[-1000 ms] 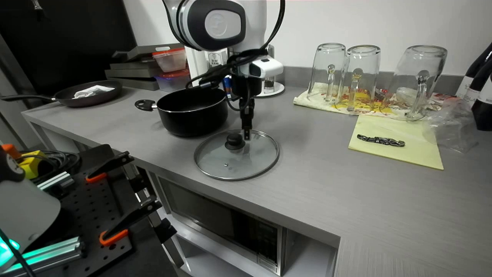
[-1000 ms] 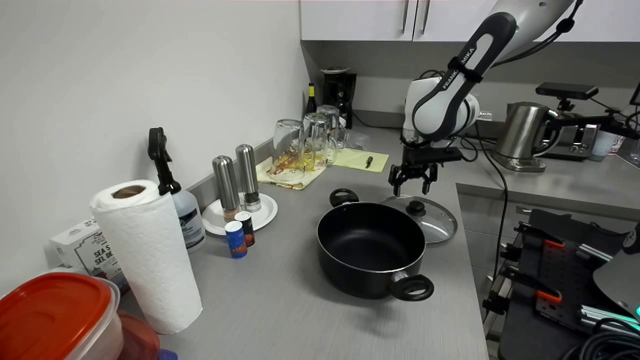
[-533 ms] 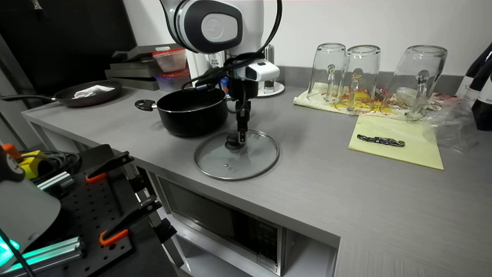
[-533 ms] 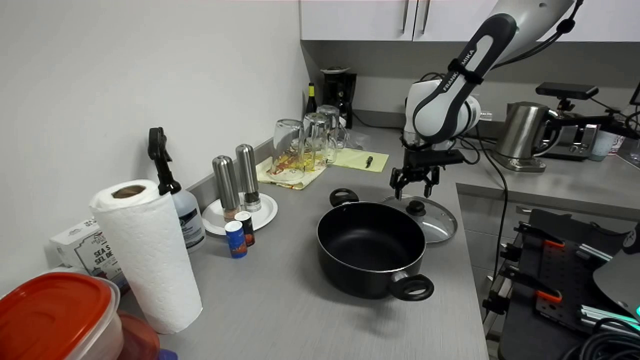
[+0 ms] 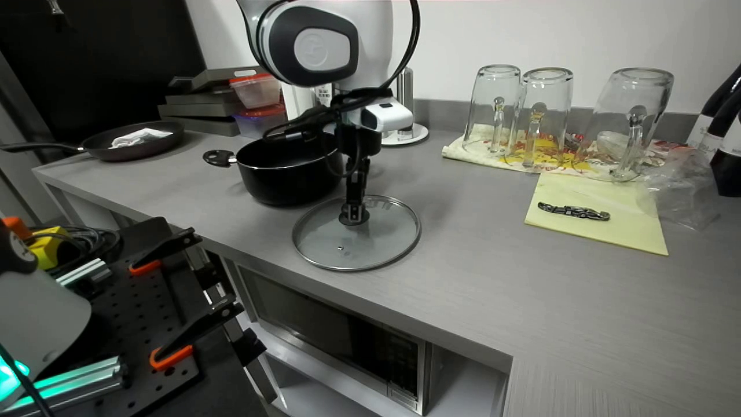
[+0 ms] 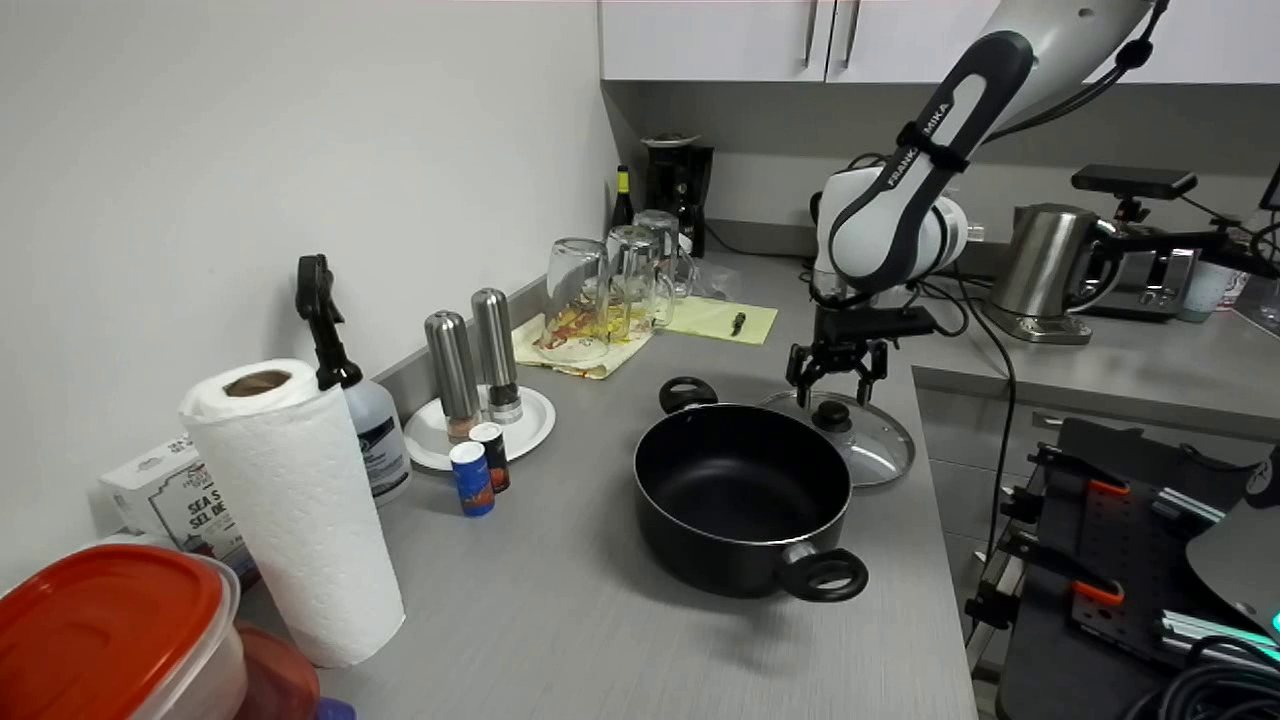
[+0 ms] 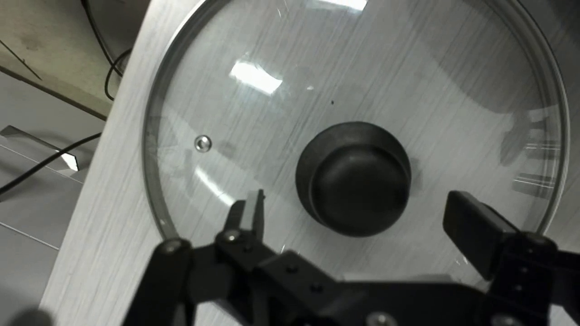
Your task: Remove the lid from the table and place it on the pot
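Note:
The round glass lid (image 5: pixel 382 243) with its metal rim and black knob lies flat on the grey table (image 5: pixel 509 278). The lid also shows behind the pot in an exterior view (image 6: pixel 880 452) and fills much of the wrist view (image 7: pixel 272 136). My gripper (image 5: pixel 354 215) points down over the lid. In the wrist view the open gripper (image 7: pixel 356 194) has one finger on each side of the knob (image 7: pixel 360 190), with gaps on both sides. It also shows open in an exterior view (image 6: pixel 834 399). The black pot (image 5: pixel 289 185) stands uncovered beside the lid; its inside is bare (image 6: pixel 690 550).
Upturned glass mugs (image 5: pixel 538 116) stand on a cloth near a yellow sheet (image 5: pixel 602 231). A paper towel roll (image 6: pixel 300 520), a plate with two grinders (image 6: pixel 535 420) and small shakers (image 6: pixel 472 480) are along the wall. A frying pan (image 5: pixel 130 145) sits at the far end.
My gripper has moved down and sideways until its fingers stand around the knob's position. The lid and the pot have not moved.

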Robot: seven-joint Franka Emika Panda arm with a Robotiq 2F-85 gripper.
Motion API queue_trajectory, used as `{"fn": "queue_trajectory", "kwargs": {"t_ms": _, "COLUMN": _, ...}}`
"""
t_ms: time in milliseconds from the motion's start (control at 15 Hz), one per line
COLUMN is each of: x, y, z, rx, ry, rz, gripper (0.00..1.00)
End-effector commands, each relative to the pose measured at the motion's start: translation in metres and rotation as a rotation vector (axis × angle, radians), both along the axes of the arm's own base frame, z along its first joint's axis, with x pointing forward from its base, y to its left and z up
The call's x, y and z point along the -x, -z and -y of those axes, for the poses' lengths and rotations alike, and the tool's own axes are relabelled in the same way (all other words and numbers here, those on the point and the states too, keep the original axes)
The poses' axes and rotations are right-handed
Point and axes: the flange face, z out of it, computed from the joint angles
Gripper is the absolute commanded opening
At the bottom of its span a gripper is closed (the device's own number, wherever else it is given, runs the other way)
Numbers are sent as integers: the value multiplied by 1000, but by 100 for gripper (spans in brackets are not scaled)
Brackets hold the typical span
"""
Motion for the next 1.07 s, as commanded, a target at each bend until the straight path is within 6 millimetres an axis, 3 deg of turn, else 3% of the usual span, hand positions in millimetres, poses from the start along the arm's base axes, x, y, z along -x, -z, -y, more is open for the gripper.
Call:
{"fn": "queue_trajectory", "kwargs": {"t_ms": 0, "x": 8, "y": -5, "z": -6, "rx": -26, "ry": 8, "rz": -8, "gripper": 100}}
{"fn": "queue_trajectory", "kwargs": {"t_ms": 200, "x": 7, "y": -3, "z": -7, "rx": -30, "ry": 13, "rz": -13, "gripper": 96}}
{"fn": "queue_trajectory", "kwargs": {"t_ms": 267, "x": 7, "y": -2, "z": -7, "rx": -32, "ry": 14, "rz": -12, "gripper": 74}}
{"fn": "queue_trajectory", "kwargs": {"t_ms": 467, "x": 7, "y": -3, "z": -7, "rx": -35, "ry": 16, "rz": -10, "gripper": 63}}
{"fn": "queue_trajectory", "kwargs": {"t_ms": 800, "x": 8, "y": -4, "z": -8, "rx": -40, "ry": 17, "rz": -8, "gripper": 25}}
{"fn": "queue_trajectory", "kwargs": {"t_ms": 1000, "x": 7, "y": -7, "z": -7, "rx": -41, "ry": 16, "rz": -2, "gripper": 25}}
